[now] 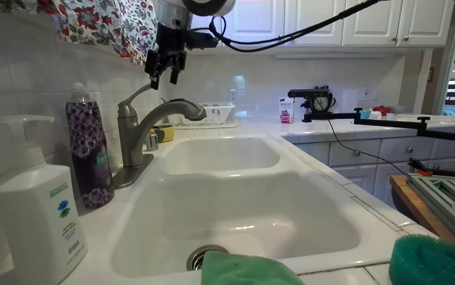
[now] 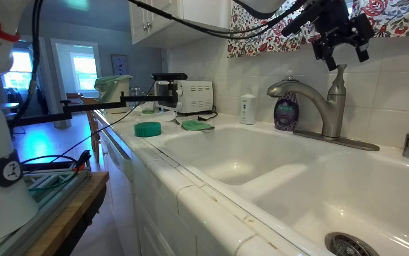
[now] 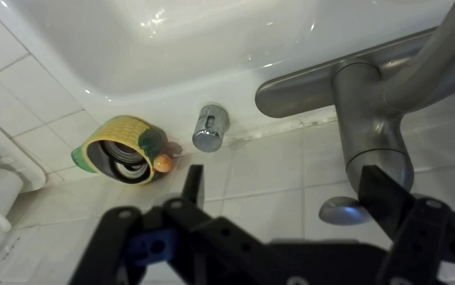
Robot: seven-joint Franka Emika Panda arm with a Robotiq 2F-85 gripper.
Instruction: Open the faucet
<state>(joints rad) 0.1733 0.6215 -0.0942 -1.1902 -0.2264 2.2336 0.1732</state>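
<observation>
The brushed grey faucet [image 1: 130, 138] stands upright behind the double sink, its spout curving over the basin. It also shows in an exterior view [image 2: 333, 115] and in the wrist view [image 3: 358, 107]. Its lever handle [image 1: 135, 96] rises from the top; its tip [image 3: 342, 211] shows in the wrist view. My gripper [image 1: 164, 80] is open and empty just above the lever tip. In the wrist view the gripper [image 3: 283, 172] has the lever tip inside its span, close to the right finger, which hides part of the lever. I cannot tell whether they touch.
A purple patterned bottle [image 1: 88, 154] and a white soap dispenser [image 1: 41, 213] stand beside the faucet. A chrome cap [image 3: 210, 128] and a yellow holder [image 3: 120, 148] stand on its other side. The tiled wall [image 3: 267, 213] and a floral curtain [image 1: 104, 27] are close behind.
</observation>
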